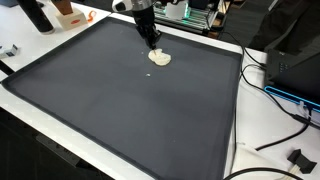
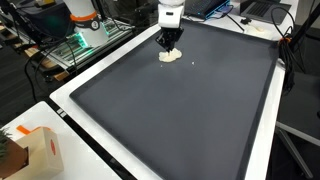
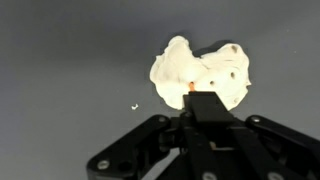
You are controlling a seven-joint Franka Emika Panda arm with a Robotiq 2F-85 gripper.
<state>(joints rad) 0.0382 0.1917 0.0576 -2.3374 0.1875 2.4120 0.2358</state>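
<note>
The cream-white lumpy soft piece [image 3: 195,62] lies flat on the dark grey mat [image 1: 120,110], near the edge on the arm's side. The gripper [image 3: 197,96] stands vertically for tip access. Its fingers are held apart by a thin orange-tipped stick, above the piece's rim.

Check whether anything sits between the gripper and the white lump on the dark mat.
A thin orange-tipped stick does. In the wrist view the gripper is above the near edge of the white lump. A tiny white speck lies off to one side on the dark mat.
</note>
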